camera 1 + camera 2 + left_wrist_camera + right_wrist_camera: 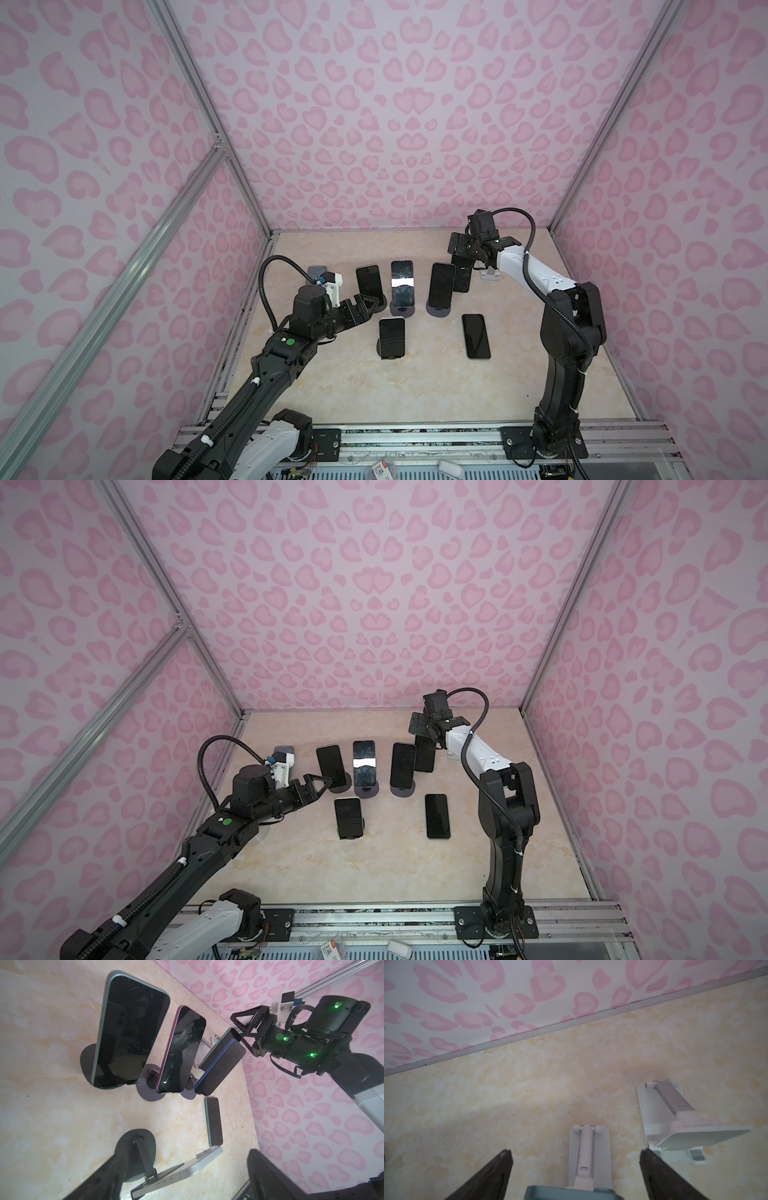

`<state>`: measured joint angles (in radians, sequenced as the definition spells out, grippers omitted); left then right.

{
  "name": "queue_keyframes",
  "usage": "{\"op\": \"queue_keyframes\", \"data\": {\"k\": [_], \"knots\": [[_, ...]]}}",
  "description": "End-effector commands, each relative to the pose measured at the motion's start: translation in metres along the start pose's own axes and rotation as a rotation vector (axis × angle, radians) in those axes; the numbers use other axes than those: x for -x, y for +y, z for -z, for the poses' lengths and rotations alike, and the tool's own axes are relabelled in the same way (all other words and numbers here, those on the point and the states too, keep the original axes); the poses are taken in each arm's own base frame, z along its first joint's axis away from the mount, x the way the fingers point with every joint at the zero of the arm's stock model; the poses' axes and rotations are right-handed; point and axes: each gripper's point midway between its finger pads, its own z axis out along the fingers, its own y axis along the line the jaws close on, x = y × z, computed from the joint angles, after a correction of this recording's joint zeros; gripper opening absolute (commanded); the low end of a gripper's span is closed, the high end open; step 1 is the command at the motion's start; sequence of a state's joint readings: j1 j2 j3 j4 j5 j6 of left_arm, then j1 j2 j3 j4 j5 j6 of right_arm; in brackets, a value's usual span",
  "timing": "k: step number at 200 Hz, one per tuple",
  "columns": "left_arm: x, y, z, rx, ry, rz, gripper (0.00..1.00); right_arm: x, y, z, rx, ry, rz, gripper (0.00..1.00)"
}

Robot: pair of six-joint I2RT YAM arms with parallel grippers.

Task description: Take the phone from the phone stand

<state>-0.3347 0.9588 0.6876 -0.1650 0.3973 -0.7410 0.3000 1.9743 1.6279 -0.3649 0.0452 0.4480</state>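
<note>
One phone (571, 1193), cut off by frame, between spread right tool (576, 1154).

soft even light, faint shadows, white glare stripe on one phone (402, 284), blurred near fingers (483, 1178)

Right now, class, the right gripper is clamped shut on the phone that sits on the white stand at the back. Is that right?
No. The right gripper is open, not clamped: the right wrist view shows its fingers wide apart either side of the phone on the white stand.
</note>
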Motion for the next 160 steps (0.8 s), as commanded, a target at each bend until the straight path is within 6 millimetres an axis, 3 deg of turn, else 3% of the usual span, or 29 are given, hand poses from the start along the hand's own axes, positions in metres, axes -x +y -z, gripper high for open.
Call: {"op": "queue_keyframes", "data": {"k": [1, 160], "knots": [[0.004, -0.007, 0.000, -0.024, -0.007, -0.010, 0.93, -0.002, -0.004, -0.003, -0.024, -0.004, 0.009, 0.98], [0.001, -0.004, 0.002, -0.021, -0.007, -0.016, 0.93, -0.028, -0.006, -0.007, -0.038, 0.052, 0.042, 0.89]]}}
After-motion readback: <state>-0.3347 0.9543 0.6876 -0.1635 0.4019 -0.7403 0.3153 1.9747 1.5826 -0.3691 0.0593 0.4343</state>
